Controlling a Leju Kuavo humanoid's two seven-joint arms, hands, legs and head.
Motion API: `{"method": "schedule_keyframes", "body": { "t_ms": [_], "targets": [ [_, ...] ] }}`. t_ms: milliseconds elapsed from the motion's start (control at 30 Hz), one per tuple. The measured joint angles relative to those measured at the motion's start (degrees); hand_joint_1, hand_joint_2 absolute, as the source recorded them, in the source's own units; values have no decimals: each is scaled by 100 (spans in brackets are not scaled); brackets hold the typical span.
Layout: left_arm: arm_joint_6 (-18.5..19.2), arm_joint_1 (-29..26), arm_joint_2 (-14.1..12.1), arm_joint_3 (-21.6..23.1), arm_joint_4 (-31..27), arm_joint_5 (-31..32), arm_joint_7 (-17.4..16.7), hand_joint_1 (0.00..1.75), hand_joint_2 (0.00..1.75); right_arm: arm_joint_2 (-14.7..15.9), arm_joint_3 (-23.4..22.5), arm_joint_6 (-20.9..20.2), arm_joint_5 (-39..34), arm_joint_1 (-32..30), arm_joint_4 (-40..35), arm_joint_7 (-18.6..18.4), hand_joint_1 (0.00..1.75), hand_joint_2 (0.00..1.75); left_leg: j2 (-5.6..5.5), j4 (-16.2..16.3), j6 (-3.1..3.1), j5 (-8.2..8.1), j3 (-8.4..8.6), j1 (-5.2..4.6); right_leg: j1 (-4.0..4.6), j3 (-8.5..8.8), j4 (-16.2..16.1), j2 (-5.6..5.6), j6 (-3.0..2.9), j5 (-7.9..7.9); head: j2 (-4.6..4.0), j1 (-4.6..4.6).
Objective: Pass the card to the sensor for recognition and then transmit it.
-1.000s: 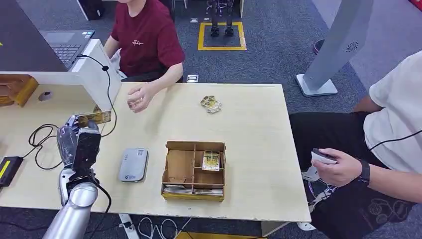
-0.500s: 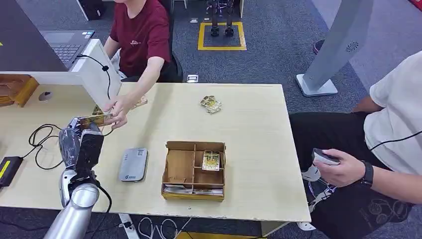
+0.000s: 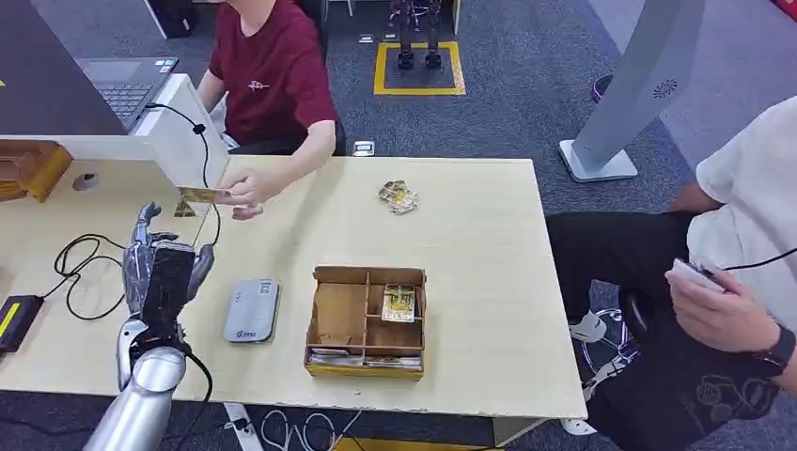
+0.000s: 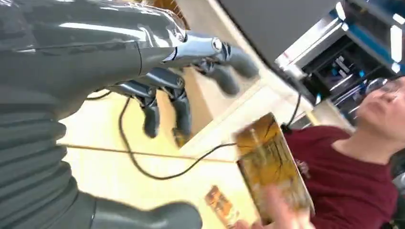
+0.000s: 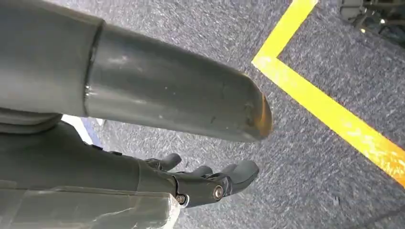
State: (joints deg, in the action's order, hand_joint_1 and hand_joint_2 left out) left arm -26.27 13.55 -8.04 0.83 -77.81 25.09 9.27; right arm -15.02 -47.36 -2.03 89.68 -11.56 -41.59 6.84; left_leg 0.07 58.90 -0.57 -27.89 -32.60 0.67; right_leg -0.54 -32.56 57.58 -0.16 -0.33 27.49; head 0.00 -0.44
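Note:
My left hand (image 3: 162, 268) is raised over the table's left side, fingers spread and holding nothing; its fingers (image 4: 181, 112) show close up in the left wrist view. A little beyond it, the yellow-brown card (image 3: 204, 195) (image 4: 272, 167) is pinched by the hand (image 3: 246, 193) of the person in the red shirt. The grey flat sensor (image 3: 252, 310) lies on the table to the right of my left hand. My right hand (image 5: 205, 180) hangs over the grey carpet, fingers loosely extended and holding nothing.
A wooden divided box (image 3: 367, 319) with a card in one compartment stands mid-table. Loose cards (image 3: 398, 195) lie farther back. Black cables (image 3: 80, 268) and a small black device (image 3: 13, 319) are at the left. A second person (image 3: 733, 272) sits at the right holding a phone.
The person in red took the card out of my left hand and lifted it away. My left hand's fingers have spread apart.

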Motion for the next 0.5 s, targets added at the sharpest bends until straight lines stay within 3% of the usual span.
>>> {"method": "schedule_keyframes", "body": {
  "t_ms": [133, 300, 400, 500],
  "targets": [
    [215, -90, -39, 15, -116, -76, -27, 0, 175, -4, -4, -55, 0, -23, -79, -5, 0, 0, -1, 0, 0, 0, -1, 0, 0, 0, 0, 1, 0, 0, 0, 0],
    [1277, -650, -322, 220, -979, -496, 440, 0, 175, -46, -74, -214, 0, -82, -231, 28, 0, 0, 13, 0, -1, -3, -1, 0, 0, -5, 0, 17, 0, 1, 0, 0],
    [1603, -1069, -490, 483, -1647, -237, 697, 0, 175, -96, -127, -298, 0, -115, -337, 28, 0, 0, 13, -1, 4, -7, -4, 0, 0, -7, 0, 17, 3, 6, 0, 2],
    [1618, -1448, -672, 832, -2229, 426, 884, 0, 175, -150, -175, -365, 0, -128, -450, 28, 0, 0, 13, -1, 5, -9, -4, -1, 0, -6, 0, 17, 4, 7, 0, 2]
  ]
}}
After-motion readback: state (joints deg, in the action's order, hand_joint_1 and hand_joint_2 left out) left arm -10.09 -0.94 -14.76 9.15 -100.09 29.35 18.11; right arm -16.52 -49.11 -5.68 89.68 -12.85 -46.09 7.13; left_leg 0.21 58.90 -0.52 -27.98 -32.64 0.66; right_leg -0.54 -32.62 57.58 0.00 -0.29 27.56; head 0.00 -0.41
